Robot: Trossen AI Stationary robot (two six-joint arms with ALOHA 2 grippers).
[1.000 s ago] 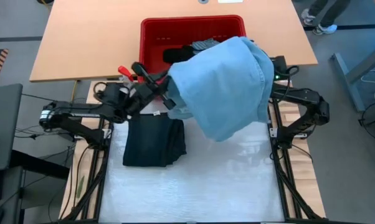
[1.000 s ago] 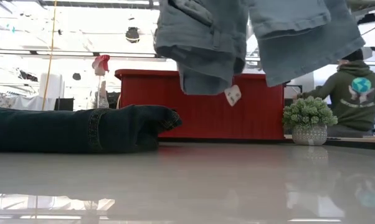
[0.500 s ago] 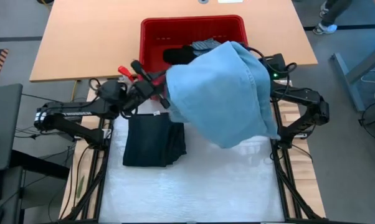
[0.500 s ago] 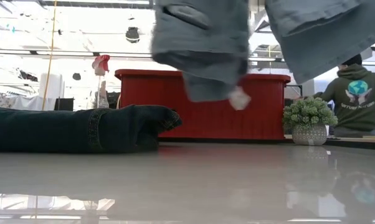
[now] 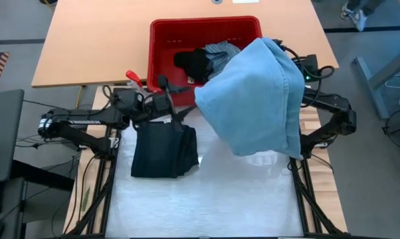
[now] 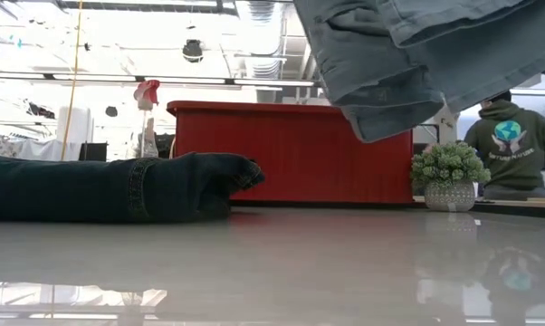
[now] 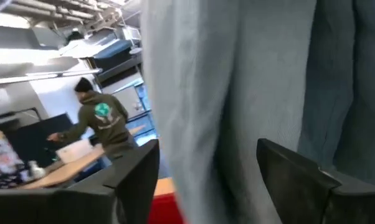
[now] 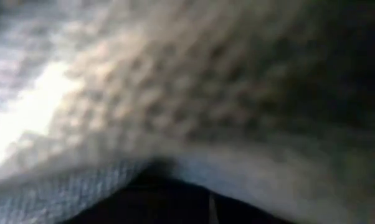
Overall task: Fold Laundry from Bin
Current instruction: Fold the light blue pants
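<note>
The light blue jeans (image 5: 253, 99) hang in a bunch above the table's right half, draped over my right arm; their lower ends (image 6: 408, 81) hang clear of the table. My right gripper (image 8: 169, 199) is buried under the denim and shut on it. My left gripper (image 5: 179, 107) stands open just left of the jeans, near the bin's front wall; the denim (image 7: 237, 93) hangs just beyond its spread fingers. A folded dark navy piece (image 5: 163, 149) lies flat on the table. In the red bin (image 5: 161, 40) lie a black piece (image 5: 190, 61) and a striped shirt (image 5: 220, 50). My right gripper is shut on the jeans, but the denim itself covers the place of contact, so the part it has cannot be told. The jeans hang slack below and around the gripper, lifted clear of the table.
A spray bottle with a red trigger (image 5: 132, 76) stands by the bin's near left corner. A small potted plant (image 6: 449, 177) sits at the right, beside the bin. A person in a green hoodie (image 6: 512, 145) works beyond the table. The white table surface (image 5: 213, 199) lies near.
My left gripper has opened and let go of the jeans, tipping lower and drawing back a little toward the table's near edge. The jeans' left part has swung toward the table's right and now hangs from my right gripper alone.
</note>
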